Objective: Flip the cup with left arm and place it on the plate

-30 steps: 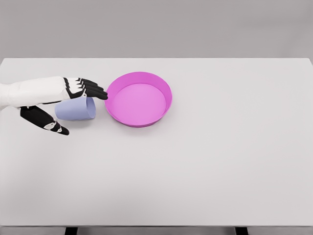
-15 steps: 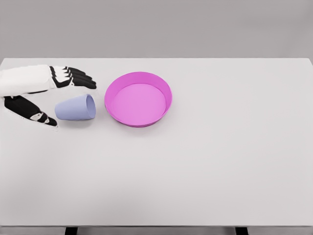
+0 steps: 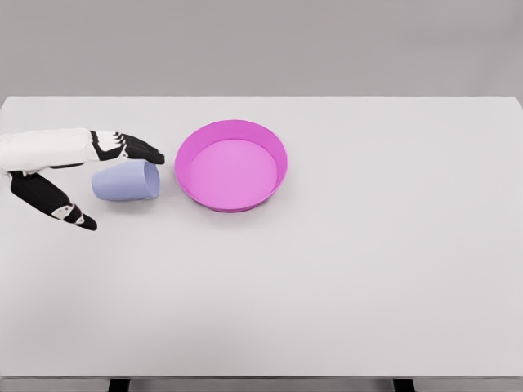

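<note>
A pale blue cup [image 3: 127,180] lies on its side on the white table, its mouth facing right toward the magenta plate [image 3: 232,164]. My left hand [image 3: 102,180] comes in from the left edge and is open around the cup's base end. Its black fingers [image 3: 135,149] reach over the cup's far side, and the thumb [image 3: 57,204] stretches along the near side, apart from the cup. The cup's far wall is partly hidden by the fingers. The plate holds nothing. The right arm does not show.
The white table [image 3: 368,269] spans the whole view, with its front edge near the bottom of the picture and a grey wall behind it. The plate stands a short gap to the right of the cup's mouth.
My left hand drew back to the left, then came down closer over the cup; the fingers now sit lower over its far side. Cup and plate have not moved.
</note>
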Robot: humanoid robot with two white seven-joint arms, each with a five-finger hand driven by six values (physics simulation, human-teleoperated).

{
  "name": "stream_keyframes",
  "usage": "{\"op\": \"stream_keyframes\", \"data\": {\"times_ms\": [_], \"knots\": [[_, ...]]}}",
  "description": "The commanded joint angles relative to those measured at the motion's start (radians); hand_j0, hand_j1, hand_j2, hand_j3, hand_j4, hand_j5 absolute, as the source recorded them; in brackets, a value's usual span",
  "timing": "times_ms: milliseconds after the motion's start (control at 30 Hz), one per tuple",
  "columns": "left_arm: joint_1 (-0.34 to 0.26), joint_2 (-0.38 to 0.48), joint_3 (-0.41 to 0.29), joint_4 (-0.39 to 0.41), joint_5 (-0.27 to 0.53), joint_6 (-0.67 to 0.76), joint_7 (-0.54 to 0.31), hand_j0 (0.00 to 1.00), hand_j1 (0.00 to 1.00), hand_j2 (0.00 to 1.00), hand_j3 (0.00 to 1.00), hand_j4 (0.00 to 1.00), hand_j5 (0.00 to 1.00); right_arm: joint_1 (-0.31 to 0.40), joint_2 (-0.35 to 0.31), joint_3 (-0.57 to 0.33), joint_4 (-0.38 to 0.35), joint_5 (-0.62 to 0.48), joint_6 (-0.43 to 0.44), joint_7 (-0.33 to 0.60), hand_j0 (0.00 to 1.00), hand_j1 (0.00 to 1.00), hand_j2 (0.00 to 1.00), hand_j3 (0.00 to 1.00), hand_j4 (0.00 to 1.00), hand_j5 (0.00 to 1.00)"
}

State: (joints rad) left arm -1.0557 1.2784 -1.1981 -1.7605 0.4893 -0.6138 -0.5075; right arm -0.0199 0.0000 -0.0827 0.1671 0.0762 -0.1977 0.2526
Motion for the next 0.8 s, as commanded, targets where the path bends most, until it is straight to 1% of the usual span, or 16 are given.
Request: {"op": "stream_keyframes", "data": {"times_ms": [0, 33, 67, 133, 167, 233, 267, 300, 333, 367, 400, 500, 567, 667, 700, 767], "knots": [[0.002, -0.03, 0.022, -0.002, 0.02, 0.003, 0.015, 1.0, 1.0, 1.0, 1.0, 1.0, 1.0, 0.0, 0.0, 0.0, 0.0, 0.0, 0.0, 0.0, 1.0, 1.0, 1.0, 1.0, 1.0, 1.0], [0.02, -0.062, 0.054, -0.002, 0.02, 0.003, 0.05, 1.0, 1.0, 1.0, 1.0, 1.0, 1.0, 0.0, 0.0, 0.0, 0.0, 0.0, 0.0, 0.0, 1.0, 1.0, 1.0, 1.0, 1.0, 1.0], [0.043, -0.063, 0.084, -0.002, 0.02, 0.003, 0.092, 1.0, 1.0, 1.0, 1.0, 1.0, 1.0, 0.0, 0.0, 0.0, 0.0, 0.0, 0.0, 0.0, 1.0, 1.0, 1.0, 1.0, 1.0, 1.0], [0.12, -0.06, 0.199, -0.002, 0.018, 0.02, 0.225, 1.0, 1.0, 1.0, 1.0, 1.0, 1.0, 0.0, 0.0, 0.0, 0.0, 0.0, 0.0, 0.0, 1.0, 1.0, 1.0, 1.0, 1.0, 1.0], [0.167, -0.059, 0.242, 0.001, 0.022, 0.08, 0.265, 1.0, 1.0, 1.0, 1.0, 1.0, 1.0, 0.0, 0.0, 0.0, 0.0, 0.0, 0.0, 0.0, 1.0, 1.0, 1.0, 1.0, 1.0, 1.0], [0.224, -0.051, 0.299, 0.001, 0.02, 0.164, 0.316, 1.0, 1.0, 1.0, 1.0, 1.0, 1.0, 0.0, 0.0, 0.0, 0.0, 0.0, 0.0, 0.0, 1.0, 1.0, 1.0, 1.0, 1.0, 1.0], [0.229, -0.05, 0.302, 0.001, 0.022, 0.235, 0.359, 1.0, 1.0, 1.0, 1.0, 1.0, 1.0, 0.0, 0.0, 0.0, 0.0, 0.0, 0.0, 0.0, 1.0, 1.0, 1.0, 1.0, 1.0, 1.0], [0.229, -0.05, 0.304, -0.001, 0.018, 0.296, 0.374, 1.0, 1.0, 1.0, 1.0, 1.0, 1.0, 0.0, 0.0, 0.0, 0.0, 0.0, 0.0, 0.0, 1.0, 1.0, 1.0, 1.0, 1.0, 1.0], [0.229, -0.051, 0.304, -0.001, 0.017, 0.347, 0.363, 1.0, 1.0, 1.0, 1.0, 1.0, 1.0, 0.0, 0.0, 0.0, 0.0, 0.0, 0.0, 0.0, 1.0, 1.0, 1.0, 1.0, 1.0, 1.0], [0.233, -0.051, 0.302, -0.002, 0.008, 0.368, 0.356, 1.0, 1.0, 1.0, 1.0, 1.0, 1.0, 0.0, 0.0, 0.0, 0.0, 0.0, 0.0, 0.0, 1.0, 1.0, 1.0, 1.0, 1.0, 1.0], [0.249, -0.051, 0.302, -0.002, 0.008, 0.373, 0.353, 1.0, 1.0, 1.0, 1.0, 1.0, 1.0, 0.0, 0.0, 0.0, 0.0, 0.0, 0.0, 0.0, 1.0, 1.0, 1.0, 1.0, 1.0, 1.0], [0.325, -0.048, 0.292, -0.002, 0.009, 0.368, 0.351, 1.0, 1.0, 1.0, 1.0, 1.0, 1.0, 0.0, 0.0, 0.0, 0.0, 0.0, 0.0, 0.0, 1.0, 1.0, 1.0, 1.0, 1.0, 1.0], [0.336, -0.051, 0.287, -0.002, 0.014, 0.364, 0.351, 1.0, 1.0, 1.0, 1.0, 1.0, 1.0, 0.0, 0.0, 0.0, 0.0, 0.0, 0.0, 0.0, 1.0, 1.0, 1.0, 1.0, 1.0, 1.0], [0.355, -0.059, 0.284, -0.002, 0.043, 0.356, 0.353, 1.0, 1.0, 1.0, 1.0, 1.0, 1.0, 0.0, 0.0, 0.0, 0.0, 0.0, 0.0, 0.0, 1.0, 1.0, 1.0, 1.0, 1.0, 1.0], [0.382, -0.067, 0.284, -0.002, 0.041, 0.355, 0.353, 1.0, 1.0, 1.0, 1.0, 1.0, 1.0, 0.0, 0.0, 0.0, 0.0, 0.0, 0.0, 0.0, 1.0, 1.0, 1.0, 1.0, 1.0, 1.0], [0.399, -0.085, 0.284, -0.002, 0.041, 0.353, 0.353, 1.0, 1.0, 1.0, 1.0, 1.0, 1.0, 0.0, 0.0, 0.0, 0.0, 0.0, 0.0, 0.0, 1.0, 1.0, 1.0, 1.0, 1.0, 1.0]]}}
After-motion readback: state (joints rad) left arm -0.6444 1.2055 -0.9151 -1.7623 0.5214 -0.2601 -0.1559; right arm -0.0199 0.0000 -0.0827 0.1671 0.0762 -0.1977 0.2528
